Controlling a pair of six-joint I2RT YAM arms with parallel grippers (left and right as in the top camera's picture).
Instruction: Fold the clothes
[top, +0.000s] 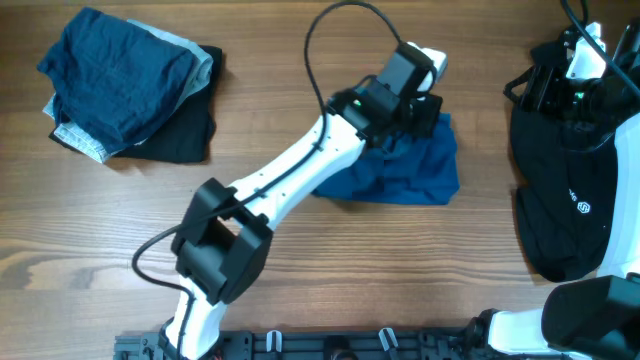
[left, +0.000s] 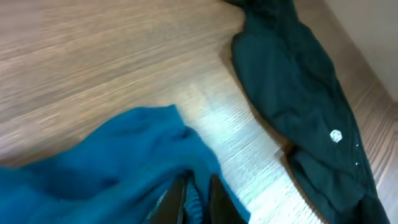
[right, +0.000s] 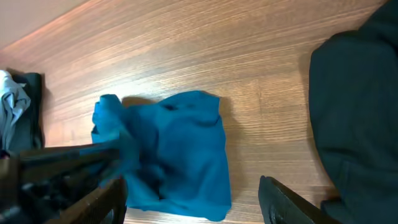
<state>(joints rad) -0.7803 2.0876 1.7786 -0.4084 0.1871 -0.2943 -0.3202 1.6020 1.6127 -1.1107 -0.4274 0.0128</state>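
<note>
A blue garment (top: 410, 168) lies half folded in the middle of the table. It also shows in the left wrist view (left: 112, 168) and the right wrist view (right: 180, 149). My left gripper (left: 196, 199) is shut on a fold of the blue garment at its upper edge, under the left wrist (top: 400, 85). My right gripper (right: 193, 199) is open and empty, above the table to the right of the blue garment. In the overhead view its jaws are hidden near the top right corner.
A dark green-black garment (top: 570, 190) lies spread at the right edge, also seen in the left wrist view (left: 298, 106). A pile of dark blue, grey and black clothes (top: 130, 85) sits at the far left. The left arm (top: 290, 170) crosses the middle.
</note>
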